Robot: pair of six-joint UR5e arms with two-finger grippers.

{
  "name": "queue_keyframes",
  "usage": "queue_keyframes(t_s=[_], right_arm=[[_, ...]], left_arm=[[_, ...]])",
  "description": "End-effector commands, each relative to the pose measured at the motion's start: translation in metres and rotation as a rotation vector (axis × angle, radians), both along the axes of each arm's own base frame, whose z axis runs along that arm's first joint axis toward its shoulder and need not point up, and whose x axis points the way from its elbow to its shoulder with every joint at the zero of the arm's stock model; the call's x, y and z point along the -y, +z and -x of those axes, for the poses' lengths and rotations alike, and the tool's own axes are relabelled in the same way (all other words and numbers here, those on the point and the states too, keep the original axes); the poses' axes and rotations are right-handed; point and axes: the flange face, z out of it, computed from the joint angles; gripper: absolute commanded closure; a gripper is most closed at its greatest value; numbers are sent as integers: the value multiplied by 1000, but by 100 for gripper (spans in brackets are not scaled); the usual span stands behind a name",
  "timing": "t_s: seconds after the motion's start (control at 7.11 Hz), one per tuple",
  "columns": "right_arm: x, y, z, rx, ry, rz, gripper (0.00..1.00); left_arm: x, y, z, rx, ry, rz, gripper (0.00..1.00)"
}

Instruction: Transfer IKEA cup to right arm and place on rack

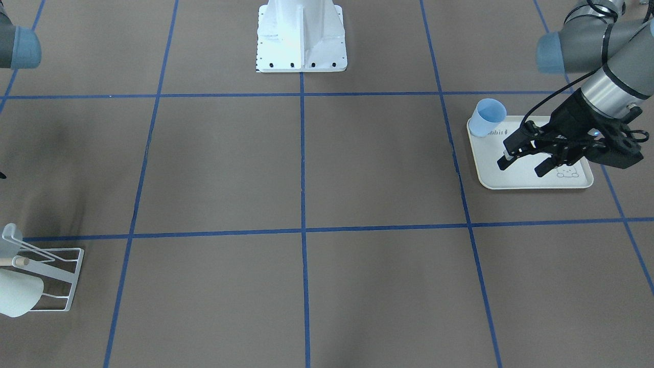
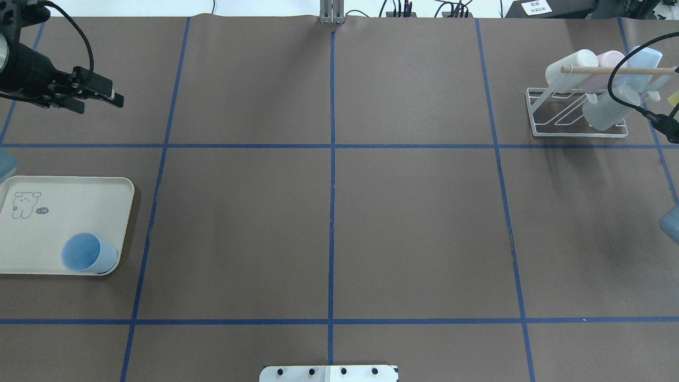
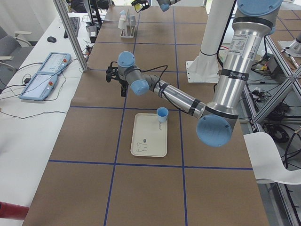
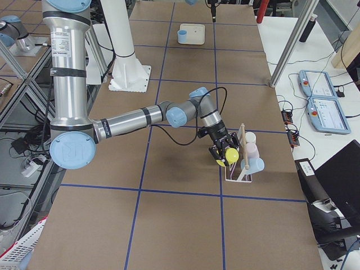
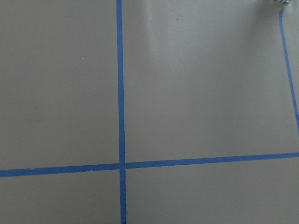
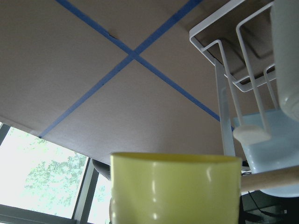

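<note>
**Yellow cup at the rack, placement in hand**

The action is at the far end of the table. The right arm is stretched low and the right gripper sits just beside the rack, with the yellow cup right at its tip. The wrist camera has that cup filling its lower edge, up off the table, with the white wires and the wooden dowel close in front. That looks like a carried cup, and the right view shows the jaws closed on it.

By my reading the hand-over is done and this is the placing step. The rack is crowded, with several pale cups on its prongs. The next move needs the cup's mouth lined up with a free prong and slid on without knocking its neighbours or the dowel.

The left gripper hovers high with its jaws spread wide and nothing between them. It is apart from the blue cup, which stands upright in a corner of the cream tray.
</note>
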Motion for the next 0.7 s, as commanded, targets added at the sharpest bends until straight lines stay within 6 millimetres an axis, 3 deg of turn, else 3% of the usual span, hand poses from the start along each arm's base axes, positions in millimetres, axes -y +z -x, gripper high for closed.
queue_keyframes(t_s=[0.0, 0.28, 0.56], right_arm=[[17, -6, 8, -3, 3, -14, 49], [32, -16, 17, 4, 4, -29, 49], [41, -8, 20, -19, 11, -20, 49]], left_arm=[[1, 0, 0, 0, 0, 1, 0], [1, 0, -1, 0, 0, 1, 0], [1, -1, -2, 0, 2, -1, 0]])
